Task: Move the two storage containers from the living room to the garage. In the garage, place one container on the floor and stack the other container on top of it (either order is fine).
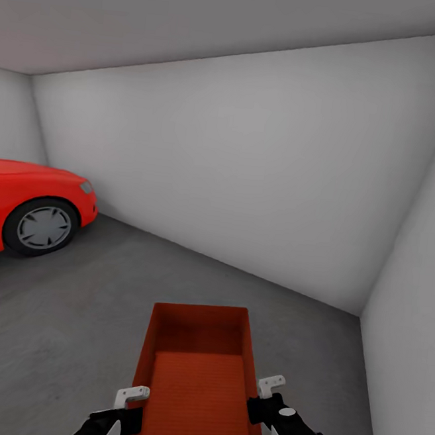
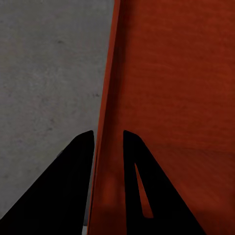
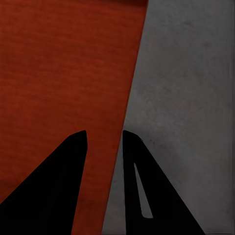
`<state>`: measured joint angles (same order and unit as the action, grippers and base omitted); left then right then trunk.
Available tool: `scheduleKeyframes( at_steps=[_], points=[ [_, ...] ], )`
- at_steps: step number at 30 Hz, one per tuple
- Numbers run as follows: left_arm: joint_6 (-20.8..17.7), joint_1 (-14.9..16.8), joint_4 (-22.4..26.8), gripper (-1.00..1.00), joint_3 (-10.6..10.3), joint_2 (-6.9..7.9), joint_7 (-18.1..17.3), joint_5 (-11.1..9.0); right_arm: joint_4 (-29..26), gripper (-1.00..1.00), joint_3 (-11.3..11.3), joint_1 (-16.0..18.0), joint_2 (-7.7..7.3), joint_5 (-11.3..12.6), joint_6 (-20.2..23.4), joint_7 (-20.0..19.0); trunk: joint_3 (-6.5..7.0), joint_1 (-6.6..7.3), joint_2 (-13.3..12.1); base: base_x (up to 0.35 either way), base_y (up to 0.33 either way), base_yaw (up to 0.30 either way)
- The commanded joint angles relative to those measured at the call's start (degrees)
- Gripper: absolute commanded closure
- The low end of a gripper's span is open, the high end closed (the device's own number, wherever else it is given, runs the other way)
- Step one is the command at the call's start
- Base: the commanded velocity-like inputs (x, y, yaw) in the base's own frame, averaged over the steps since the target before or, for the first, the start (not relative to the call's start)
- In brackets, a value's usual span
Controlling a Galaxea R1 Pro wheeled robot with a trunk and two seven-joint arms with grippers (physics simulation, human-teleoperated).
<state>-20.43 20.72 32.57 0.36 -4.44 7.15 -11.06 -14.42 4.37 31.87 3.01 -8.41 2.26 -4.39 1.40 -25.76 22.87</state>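
Garage: storage container (image 1: 197, 375) held at 6 o'clock above concrete floor (image 1: 67, 323); left gripper (image 2: 107, 139) and right gripper (image 3: 104, 139) fingers each pinch a side wall; head view adds red car (image 1: 26, 206) at 9 o'clock.

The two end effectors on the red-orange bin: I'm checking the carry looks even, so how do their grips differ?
The left end effector pinches the storage container's left wall, the right end effector its right wall. In the head view the right one sits slightly farther along the wall than the left. Both straddle a thin wall, one finger inside and one outside, above the grey floor.
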Motion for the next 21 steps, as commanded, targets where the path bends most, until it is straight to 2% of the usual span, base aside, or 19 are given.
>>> scheduleKeyframes(
  at_steps=[1,13,21],
  points=[
    [-0.42,-0.06,-0.05,1.00,-0.10,-0.07,0.67,0.25,-0.26,1.00,0.16,0.04,2.35,0.06,-0.15,-1.76,-0.02,-0.02,0.05,0.000,0.000,-0.199],
    [-0.42,-0.06,-0.05,1.00,-0.10,-0.11,0.67,0.25,-0.26,1.00,0.13,0.04,2.35,0.06,-0.15,-1.76,-0.02,-0.02,0.05,0.000,0.000,-0.186],
    [-0.44,-0.06,-0.05,1.00,-0.10,-0.10,0.67,0.25,-0.26,1.00,0.12,0.04,2.35,0.06,-0.15,-1.76,-0.02,-0.02,0.05,0.000,0.000,-0.034]
  ],
)
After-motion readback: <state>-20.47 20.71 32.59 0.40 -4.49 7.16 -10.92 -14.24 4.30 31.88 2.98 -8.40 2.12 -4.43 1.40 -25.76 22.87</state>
